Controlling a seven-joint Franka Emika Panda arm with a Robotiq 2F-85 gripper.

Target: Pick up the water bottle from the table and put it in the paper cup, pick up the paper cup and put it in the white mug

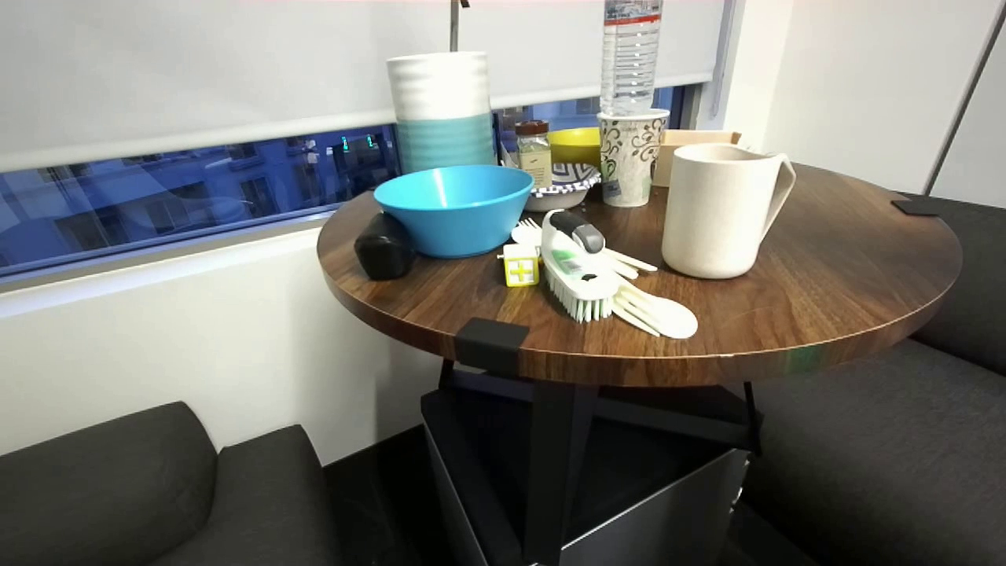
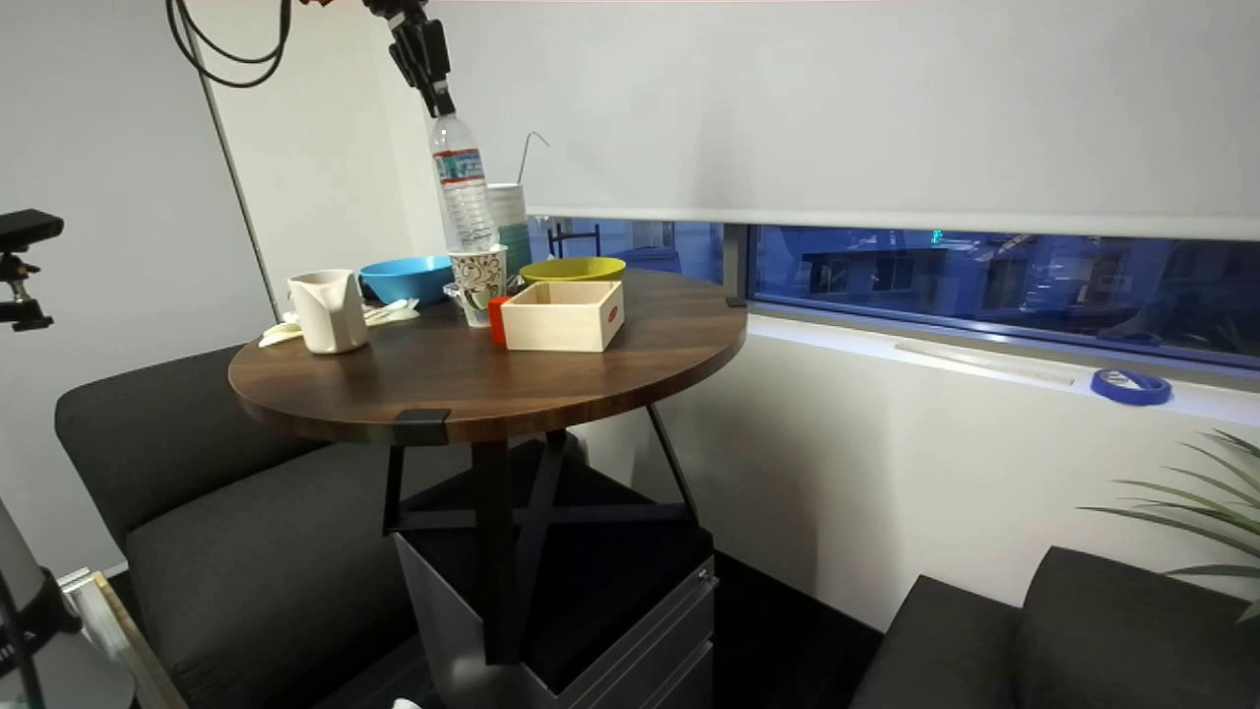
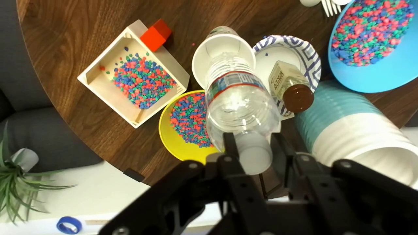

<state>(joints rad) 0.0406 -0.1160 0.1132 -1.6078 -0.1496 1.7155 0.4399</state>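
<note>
The clear water bottle (image 1: 631, 55) stands slightly tilted with its base just inside the mouth of the paper cup (image 1: 633, 161). In an exterior view, my gripper (image 2: 443, 104) is at the top of the bottle (image 2: 461, 192), above the cup (image 2: 478, 281). In the wrist view, my gripper (image 3: 252, 137) has its fingers closed on the white cap of the bottle (image 3: 240, 109), and the base lies within the rim of the cup (image 3: 222, 45). The cream-white mug (image 1: 715, 212) stands upright on the table (image 1: 849, 259), apart from the cup; the mug also shows beside utensils (image 2: 330, 313).
The wooden box (image 3: 104, 112), red block (image 3: 156, 35), yellow bowl (image 3: 186, 155), patterned bowl (image 3: 312, 62), and brown-capped jar (image 3: 290, 86) surround the cup. A blue bowl (image 1: 453, 224), white-and-teal container stack (image 1: 442, 118), brush (image 1: 570, 259) and plastic utensils (image 1: 668, 316) are on the table.
</note>
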